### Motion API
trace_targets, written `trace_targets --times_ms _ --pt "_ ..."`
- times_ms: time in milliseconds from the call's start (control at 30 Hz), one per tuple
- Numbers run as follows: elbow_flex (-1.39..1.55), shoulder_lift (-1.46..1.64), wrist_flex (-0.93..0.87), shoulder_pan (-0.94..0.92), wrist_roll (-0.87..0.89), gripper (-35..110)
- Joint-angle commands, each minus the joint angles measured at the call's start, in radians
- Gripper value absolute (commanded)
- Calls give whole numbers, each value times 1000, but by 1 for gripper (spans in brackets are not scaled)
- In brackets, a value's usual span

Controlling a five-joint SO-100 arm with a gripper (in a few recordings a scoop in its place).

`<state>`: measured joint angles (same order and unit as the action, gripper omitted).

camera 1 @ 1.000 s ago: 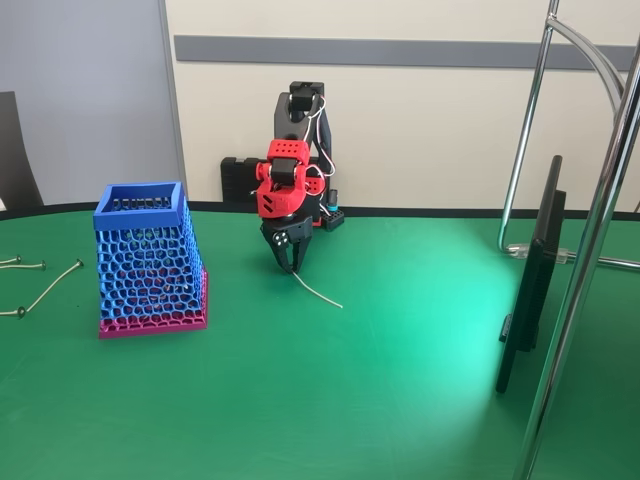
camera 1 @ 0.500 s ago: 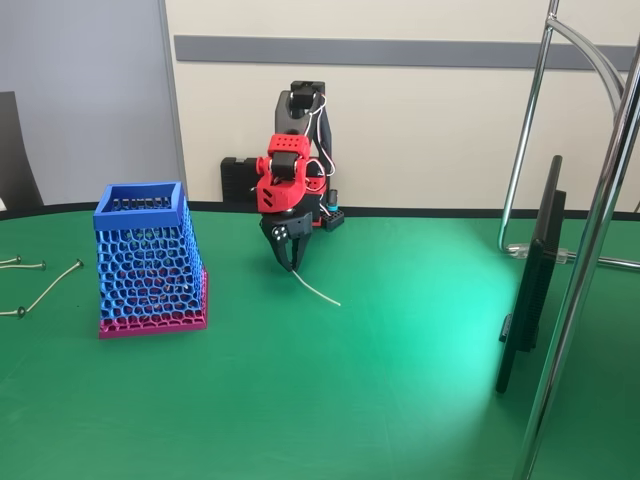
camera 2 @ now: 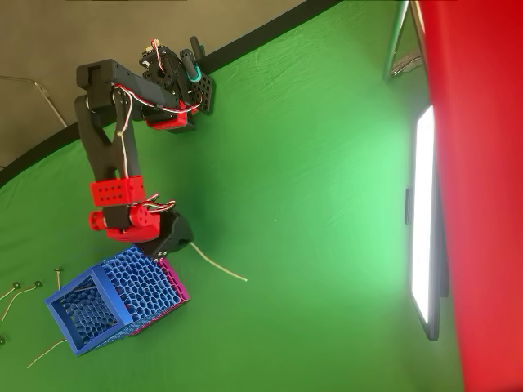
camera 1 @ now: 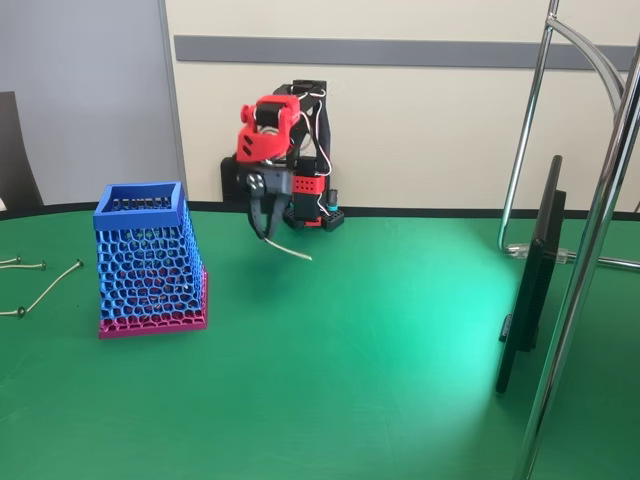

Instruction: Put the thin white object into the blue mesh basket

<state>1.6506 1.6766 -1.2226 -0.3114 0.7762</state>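
Strands: several pale strands with dark knobbed tips (camera 1: 45,290) lie on the green table (camera 1: 380,390) at the far left edge of the fixed view, well apart from the arm; the overhead view shows them (camera 2: 24,296) scattered beside the basket's open end.
Basket: the blue mesh basket (camera 1: 147,262) stands upright left of centre in the fixed view, solid blue square rim on top, honeycomb walls widening down to a magenta-pink base. From overhead the basket (camera 2: 114,300) sits at lower left with its mouth facing the camera.
Arm: red and black, mounted at the table's back edge, it reaches toward the basket side with its wrist raised above the table.
Gripper: the gripper (camera 1: 263,232) points downward, just right of the basket's rim in the fixed view; overhead, the gripper (camera 2: 185,245) is close to the basket's pink base. Its fingers are clenched on one end of the strand.
Object: the thin white object (camera 1: 289,249) hangs in the air from the fingertips, slanting down to the right; its free end seems clear of the table, though the angle makes that hard to judge. Overhead, the thin white object (camera 2: 219,266) runs out to the right of the basket, outside it.
Right side: a dark flat panel (camera 1: 533,275) stands on edge beside chrome tubes (camera 1: 590,250).
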Motion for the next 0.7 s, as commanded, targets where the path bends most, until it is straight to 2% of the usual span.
trace_targets --times_ms 0,167,367,667 --pt "-109 69 -3 -31 -23 1" --pt "-313 71 6 -98 -57 1" --pt "-517 72 100 -170 -137 1" --pt "-499 98 382 -270 -497 1"
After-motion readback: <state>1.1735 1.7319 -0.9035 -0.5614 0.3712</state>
